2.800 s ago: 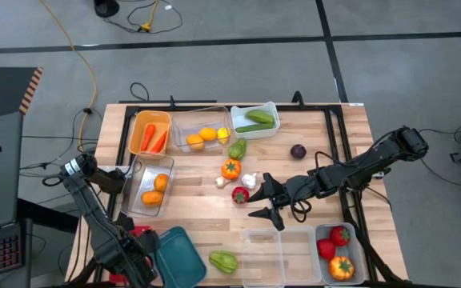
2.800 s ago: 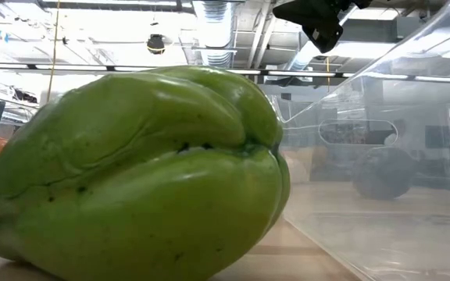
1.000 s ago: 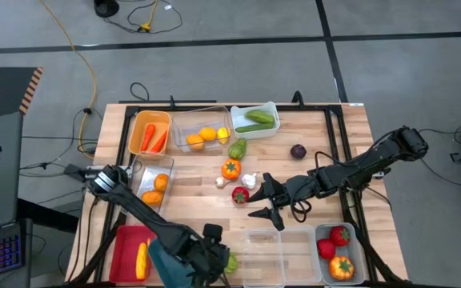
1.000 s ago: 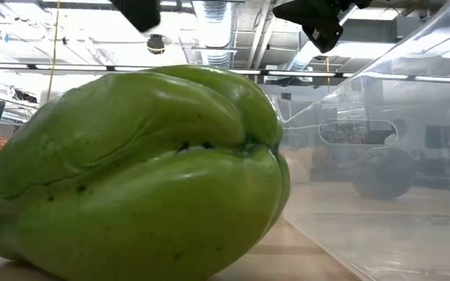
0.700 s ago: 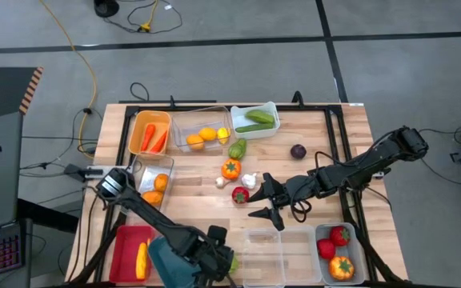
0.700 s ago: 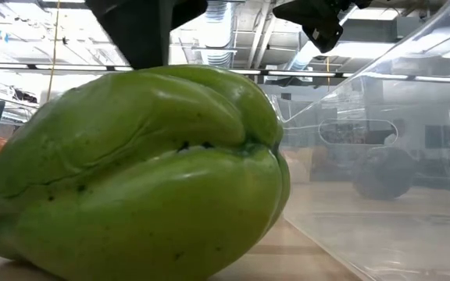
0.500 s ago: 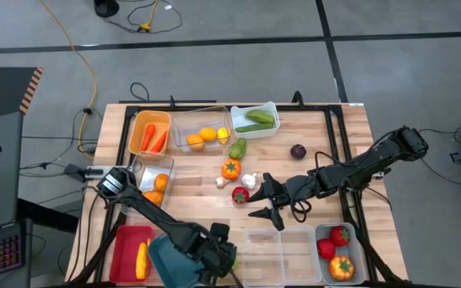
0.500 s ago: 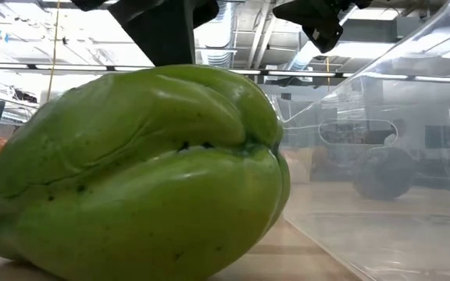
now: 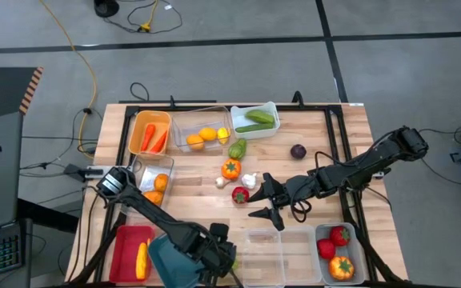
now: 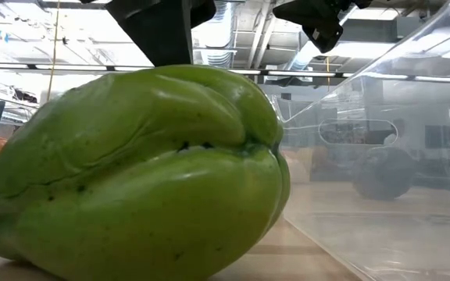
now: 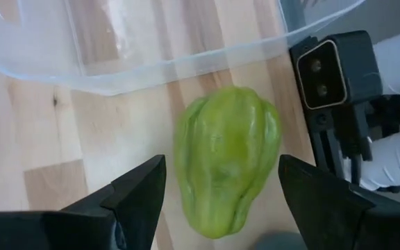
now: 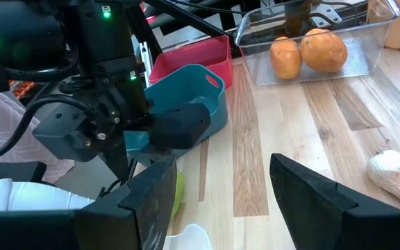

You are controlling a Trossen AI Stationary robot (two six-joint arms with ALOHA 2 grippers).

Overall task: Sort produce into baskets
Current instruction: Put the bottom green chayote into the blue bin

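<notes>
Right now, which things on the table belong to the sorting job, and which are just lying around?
Part of the job:
green chayote, under the open left end effector
garlic
purple fruit
teal basket
clear basket

Just lying about:
yellow cable
black cable

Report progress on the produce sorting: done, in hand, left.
Done: carrots in the orange bin, cucumbers in the white bin, tomatoes in the gray bin. In hand: nothing yet; the left tool, open, hovers above the green chayote on the table. Left: pepper, garlic, red fruit, purple fruit. The right tool hangs open mid-table.
</notes>
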